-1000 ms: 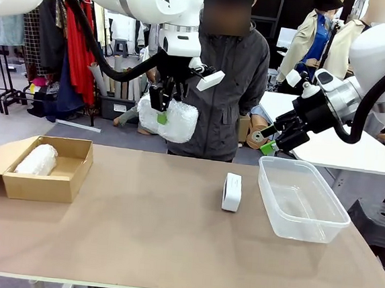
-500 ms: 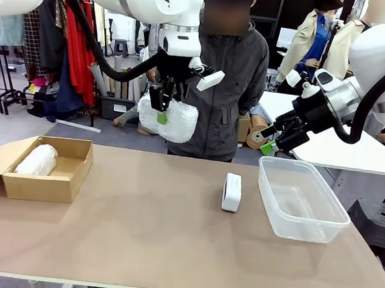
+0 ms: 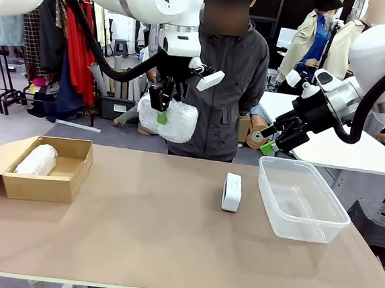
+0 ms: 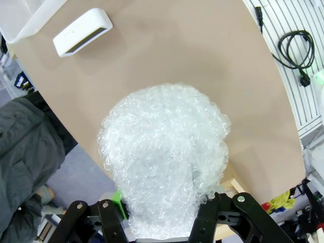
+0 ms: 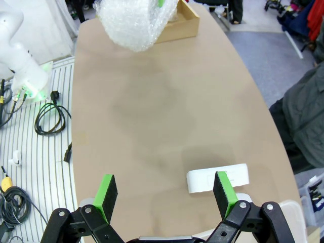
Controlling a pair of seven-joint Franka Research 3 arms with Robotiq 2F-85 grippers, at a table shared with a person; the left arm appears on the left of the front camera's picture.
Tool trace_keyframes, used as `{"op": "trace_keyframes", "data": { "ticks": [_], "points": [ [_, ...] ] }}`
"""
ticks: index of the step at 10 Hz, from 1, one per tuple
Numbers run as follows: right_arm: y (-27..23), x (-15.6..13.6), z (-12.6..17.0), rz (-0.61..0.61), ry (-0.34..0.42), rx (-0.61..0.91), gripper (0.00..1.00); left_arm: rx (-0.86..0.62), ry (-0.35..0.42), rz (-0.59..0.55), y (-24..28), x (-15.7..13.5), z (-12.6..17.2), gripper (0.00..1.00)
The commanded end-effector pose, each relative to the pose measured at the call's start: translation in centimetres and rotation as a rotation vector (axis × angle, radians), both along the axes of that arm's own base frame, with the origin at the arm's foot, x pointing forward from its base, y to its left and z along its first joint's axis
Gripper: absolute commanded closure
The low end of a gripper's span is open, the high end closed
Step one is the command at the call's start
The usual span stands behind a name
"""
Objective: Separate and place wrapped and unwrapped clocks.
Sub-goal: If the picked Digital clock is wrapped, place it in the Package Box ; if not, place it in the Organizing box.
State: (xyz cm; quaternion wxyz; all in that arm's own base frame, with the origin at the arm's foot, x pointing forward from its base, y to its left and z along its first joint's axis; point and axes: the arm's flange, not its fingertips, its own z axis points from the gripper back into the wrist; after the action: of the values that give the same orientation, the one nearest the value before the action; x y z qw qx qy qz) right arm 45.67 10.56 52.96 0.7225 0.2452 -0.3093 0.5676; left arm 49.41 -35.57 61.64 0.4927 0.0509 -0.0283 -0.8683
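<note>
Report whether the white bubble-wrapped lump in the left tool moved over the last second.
No. The white bubble-wrapped lump keeps its place, equally high above the tan table's far edge and right of the brown cardboard box.

One bubble-wrapped clock (image 3: 175,121), a white oblong lump, hangs above the far edge of the surface, pinched by the left claw (image 3: 160,111). The second wrapped clock (image 3: 37,159) lies in a cardboard box (image 3: 67,183) at the left edge. The bare white clock (image 3: 231,191) stands on its narrow side, right of the middle.
</note>
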Motion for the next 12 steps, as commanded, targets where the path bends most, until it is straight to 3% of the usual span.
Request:
{"op": "trace_keyframes", "data": {
  "ticks": [1,11,12],
  "points": [
    [0.0,0.1,0.1,0.008,-0.004,0.005,0.00,0.001,-0.008,0.008,0.3,-0.2,0.4,1.00],
    [0.0,0.1,0.1,0.008,-0.004,0.005,0.00,0.000,0.000,0.000,0.0,0.0,0.0,1.00],
    [0.0,0.1,0.1,0.008,-0.004,0.005,0.00,-0.010,0.036,0.180,1.1,0.5,-0.1,1.00]
  ]
}}
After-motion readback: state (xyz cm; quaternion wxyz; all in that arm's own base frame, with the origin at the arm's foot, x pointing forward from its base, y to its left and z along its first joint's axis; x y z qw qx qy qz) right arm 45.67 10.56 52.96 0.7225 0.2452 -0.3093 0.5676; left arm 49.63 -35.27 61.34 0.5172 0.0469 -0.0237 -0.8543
